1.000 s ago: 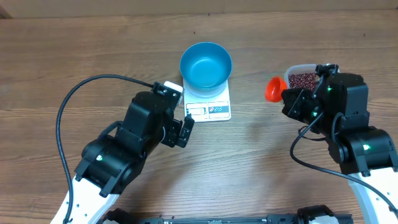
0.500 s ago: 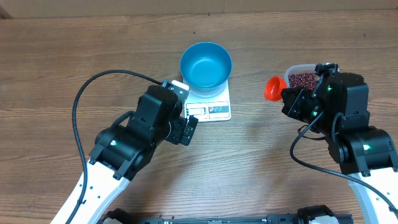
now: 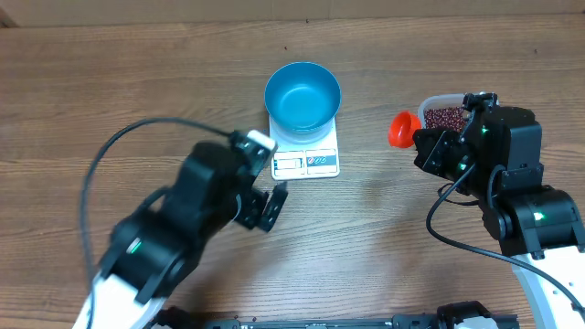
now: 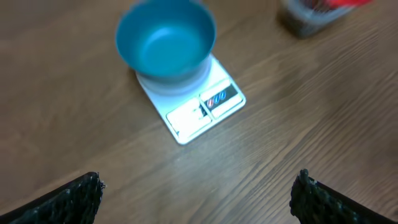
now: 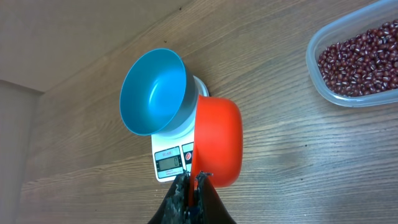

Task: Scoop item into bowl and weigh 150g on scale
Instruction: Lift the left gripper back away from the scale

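Observation:
The blue bowl (image 3: pixel 303 95) stands empty on the white scale (image 3: pixel 306 157) at the back middle of the table. Dark red-brown beans (image 3: pixel 446 116) fill a clear tub (image 5: pixel 314 73) to the right. My right gripper (image 3: pixel 419 144) is shut on the handle of a red-orange scoop (image 3: pixel 400 130), which hangs between the scale and the tub. In the right wrist view the scoop (image 5: pixel 217 140) stands on edge above the table, with nothing visible in it. My left gripper (image 3: pixel 270 199) is open in front of the scale, with only bare wood between its fingers (image 4: pixel 81 196).
The left wrist view shows the bowl (image 4: pixel 165 40), the scale (image 4: pixel 199 112) and the blurred tub (image 4: pixel 305 18) ahead of the jaws. A black cable (image 3: pixel 101 164) loops over the table to the left. The right arm's body (image 3: pixel 521 192) fills the right side.
My left arm swung toward the scale and has drawn back toward the front left; it is blurred with motion. The right arm and scoop have not moved.

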